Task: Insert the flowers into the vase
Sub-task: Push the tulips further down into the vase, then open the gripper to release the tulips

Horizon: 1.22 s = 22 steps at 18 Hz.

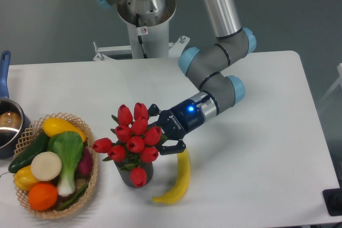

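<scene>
Tulips fill the middle of the single fixed view: the flowers (132, 138), a bunch of glossy red buds with green leaves, sit in the mouth of the vase (134, 173), spreading wider than it on every side. One bud droops down over the vase's front, hiding part of its dark ribbed wall. The vase stands upright on the white table (256, 148).

Coming in from the right of the vase, the gripper (155, 130) reaches into the right side of the bunch. One black finger shows above the buds and one curls below them, with flower heads between; whether the fingers actually press the bunch or stand loose around it cannot be told, since the buds cover the tips.

Just to the right of the vase lies a yellow banana (178, 181), its upper end under the gripper's lower finger. To the left of the vase, close by, is a wicker basket (91, 180) heaped with vegetables and fruit. Farther left of the vase, at the frame edge, sits a steel pot (7, 126) with a blue handle.
</scene>
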Tool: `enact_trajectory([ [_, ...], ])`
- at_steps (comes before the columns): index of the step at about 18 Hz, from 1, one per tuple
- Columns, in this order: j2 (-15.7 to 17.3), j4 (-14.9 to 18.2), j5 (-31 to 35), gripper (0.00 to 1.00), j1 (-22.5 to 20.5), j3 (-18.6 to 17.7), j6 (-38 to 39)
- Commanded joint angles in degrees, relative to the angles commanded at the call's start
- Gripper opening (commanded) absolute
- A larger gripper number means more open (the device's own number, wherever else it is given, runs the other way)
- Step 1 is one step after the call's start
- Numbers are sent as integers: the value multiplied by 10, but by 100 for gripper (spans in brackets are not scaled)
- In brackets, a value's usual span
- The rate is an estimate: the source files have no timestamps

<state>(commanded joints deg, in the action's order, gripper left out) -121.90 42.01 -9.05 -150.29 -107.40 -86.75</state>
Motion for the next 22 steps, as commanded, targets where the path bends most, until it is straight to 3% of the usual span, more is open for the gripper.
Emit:
enact_trajectory([
  [2,0,0,0,48,-1,1,0],
  [6,-1,0,0,64,-1,3,0],
  [11,-1,0,0,69,-1,3,0],
  [13,-1,-1,0,80,-3,3,-1],
  [15,1,-1,0,100,-6,3,-1],
  [19,19,-1,13,100,-24,4,-1],
  [22,51,0,111,100,-32,4,3],
])
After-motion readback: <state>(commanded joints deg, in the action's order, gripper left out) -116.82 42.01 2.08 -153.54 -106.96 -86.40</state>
